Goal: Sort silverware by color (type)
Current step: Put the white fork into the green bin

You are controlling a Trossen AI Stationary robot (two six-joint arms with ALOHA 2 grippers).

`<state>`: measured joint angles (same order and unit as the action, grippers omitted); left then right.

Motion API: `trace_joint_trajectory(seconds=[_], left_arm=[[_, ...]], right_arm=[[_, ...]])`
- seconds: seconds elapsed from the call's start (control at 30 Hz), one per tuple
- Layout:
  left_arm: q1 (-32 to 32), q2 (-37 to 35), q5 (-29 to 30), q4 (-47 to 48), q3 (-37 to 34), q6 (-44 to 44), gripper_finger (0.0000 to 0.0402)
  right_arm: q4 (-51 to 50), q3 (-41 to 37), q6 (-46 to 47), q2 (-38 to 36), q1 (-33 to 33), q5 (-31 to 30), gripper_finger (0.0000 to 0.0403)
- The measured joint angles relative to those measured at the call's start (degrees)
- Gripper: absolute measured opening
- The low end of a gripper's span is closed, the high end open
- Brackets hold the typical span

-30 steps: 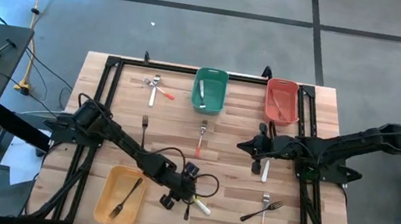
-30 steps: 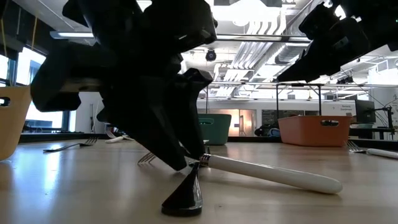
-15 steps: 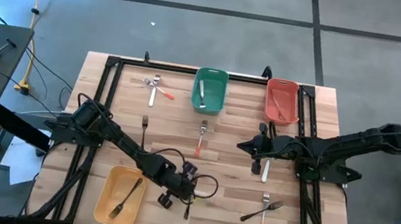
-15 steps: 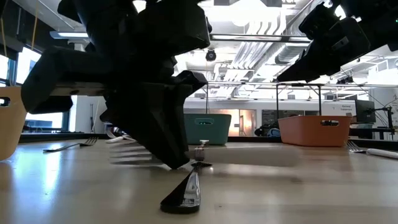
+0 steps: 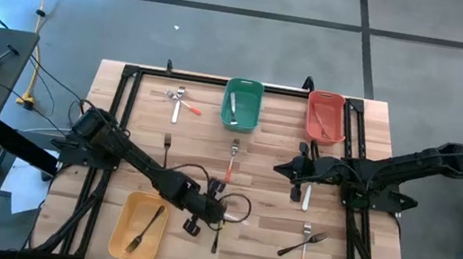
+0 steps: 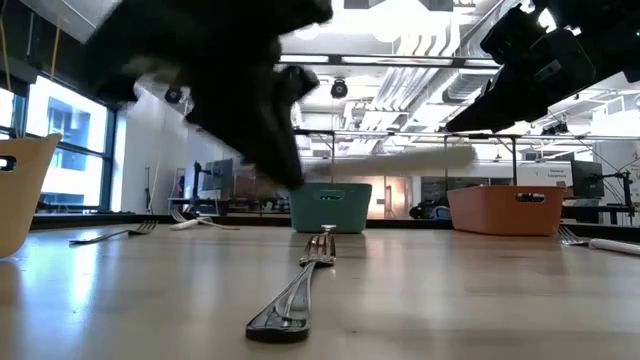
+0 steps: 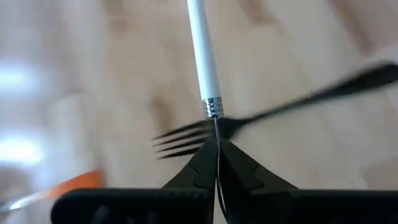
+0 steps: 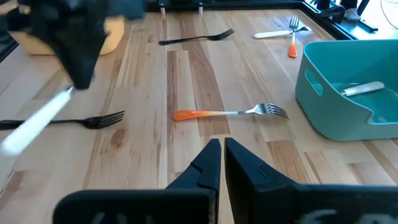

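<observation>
Lifted off the table (image 5: pixel 262 234), left pincer (image 7: pixel 216 163) grips white-handled fork (image 7: pixel 203 59).

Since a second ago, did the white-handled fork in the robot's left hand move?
Yes. The white-handled metal fork lifted off the wooden table, above the black fork lying there.

Both arms are matte black, jointed tubes; a black cable (image 5: pixel 237 207) loops by the left gripper (image 5: pixel 210 206).
</observation>
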<state>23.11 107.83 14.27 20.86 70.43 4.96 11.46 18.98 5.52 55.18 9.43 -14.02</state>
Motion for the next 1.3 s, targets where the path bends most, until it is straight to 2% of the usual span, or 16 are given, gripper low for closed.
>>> trace_joint_trajectory(seconds=[0.17, 0.27, 0.37, 0.47, 0.63, 0.8, 1.0, 1.3], left_arm=[[-5.22, -5.61, 6.7, 2.16, 0.0, -9.58, 0.0001], [-10.91, -8.82, 7.66, 3.33, 0.02, -14.72, 0.0001], [-17.49, -10.47, 7.8, 2.63, 0.05, -15.73, 0.0], [-25.27, -10.42, 4.48, -0.52, 0.11, -17.18, 0.0], [-37.75, -7.65, -5.58, -8.51, 0.04, -17.64, 0.0], [-46.43, -4.94, -12.02, -11.98, 1.37, -19.48, 0.0], [-49.43, -2.03, -16.4, -12.06, 1.86, -20.9, 0.0], [-50.16, 1.89, -16.82, -11.87, 1.84, -20.76, 0.0]], right_arm=[[-0.04, 0.0, 0.0, 0.0, 0.0, 0.01, 0.0004], [-0.04, 0.0, 0.02, 0.0, 0.0, 0.0, 0.0004], [-0.06, 0.0, 0.02, 0.0, 0.0, 0.01, 0.0004], [-0.04, 0.0, -0.22, 0.0, 0.0, 0.0, 0.0004], [-0.04, 0.0, -0.42, 0.0, 0.0, 0.0, 0.0004], [-0.04, 0.0, -0.61, 0.0, -0.02, 0.0, 0.0004], [-0.02, 0.0, -1.49, -0.02, -0.04, 0.0, 0.0004], [0.0, 0.0, -1.49, -0.02, -0.04, 0.0, 0.0004]])
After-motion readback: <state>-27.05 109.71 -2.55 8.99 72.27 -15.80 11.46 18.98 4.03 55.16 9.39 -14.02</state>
